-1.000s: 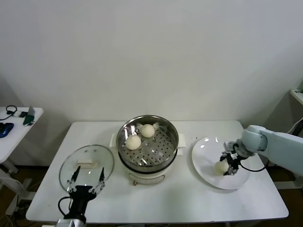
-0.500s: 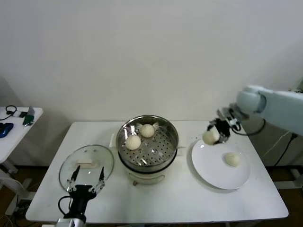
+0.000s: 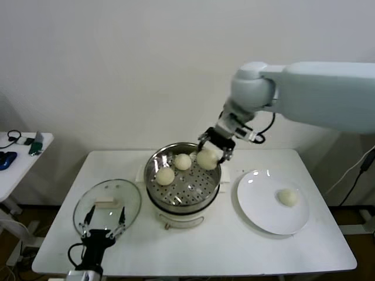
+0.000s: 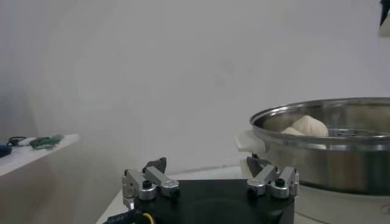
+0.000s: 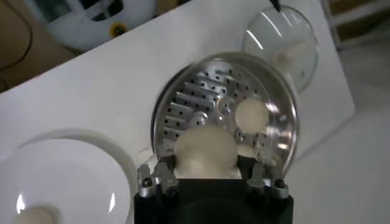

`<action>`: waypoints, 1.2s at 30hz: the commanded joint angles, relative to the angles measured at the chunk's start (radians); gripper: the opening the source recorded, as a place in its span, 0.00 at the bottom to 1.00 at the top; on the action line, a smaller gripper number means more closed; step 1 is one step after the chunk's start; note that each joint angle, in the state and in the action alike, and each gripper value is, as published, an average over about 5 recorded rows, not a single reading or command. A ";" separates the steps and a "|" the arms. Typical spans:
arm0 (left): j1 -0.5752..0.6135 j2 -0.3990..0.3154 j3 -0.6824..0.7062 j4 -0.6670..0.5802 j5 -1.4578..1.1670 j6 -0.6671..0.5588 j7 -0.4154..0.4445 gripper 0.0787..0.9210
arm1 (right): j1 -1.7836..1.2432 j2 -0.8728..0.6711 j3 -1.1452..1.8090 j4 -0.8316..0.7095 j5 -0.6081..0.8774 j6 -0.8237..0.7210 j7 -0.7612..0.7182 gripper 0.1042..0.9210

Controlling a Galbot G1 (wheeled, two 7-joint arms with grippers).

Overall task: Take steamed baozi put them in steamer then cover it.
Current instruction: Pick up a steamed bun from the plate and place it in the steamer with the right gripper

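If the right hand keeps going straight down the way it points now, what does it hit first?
Most likely the perforated tray inside the steamer. The right hand, shut on a baozi, points down over the steamer's right rear part, beside the two buns already inside. Depth is unclear, so it may come close to the rim.

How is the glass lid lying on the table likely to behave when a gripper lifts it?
The cover is glass with a metal rim, so probably fairly heavy and breakable if dropped. Its smooth dome looks slippery; the bar handle seems the safest grip. Lying flat, it should not roll.

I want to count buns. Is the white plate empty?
No, one baozi lies on the white plate.
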 commanded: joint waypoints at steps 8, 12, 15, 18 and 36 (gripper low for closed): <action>0.020 0.000 -0.025 -0.003 -0.017 -0.011 -0.013 0.88 | -0.338 0.237 0.021 -0.083 -0.416 0.134 0.082 0.70; 0.022 -0.002 -0.027 -0.003 -0.017 -0.011 -0.015 0.88 | -0.386 0.245 0.030 -0.141 -0.462 0.141 0.097 0.70; 0.020 -0.003 -0.027 -0.002 -0.017 -0.011 -0.016 0.88 | -0.410 0.258 0.041 -0.184 -0.469 0.142 0.113 0.70; 0.020 -0.005 -0.026 -0.002 -0.016 -0.011 -0.016 0.88 | -0.424 0.274 0.054 -0.225 -0.469 0.145 0.120 0.71; 0.025 -0.004 -0.017 -0.013 -0.009 -0.014 -0.015 0.88 | -0.102 0.115 -0.012 -0.244 -0.064 0.202 -0.111 0.88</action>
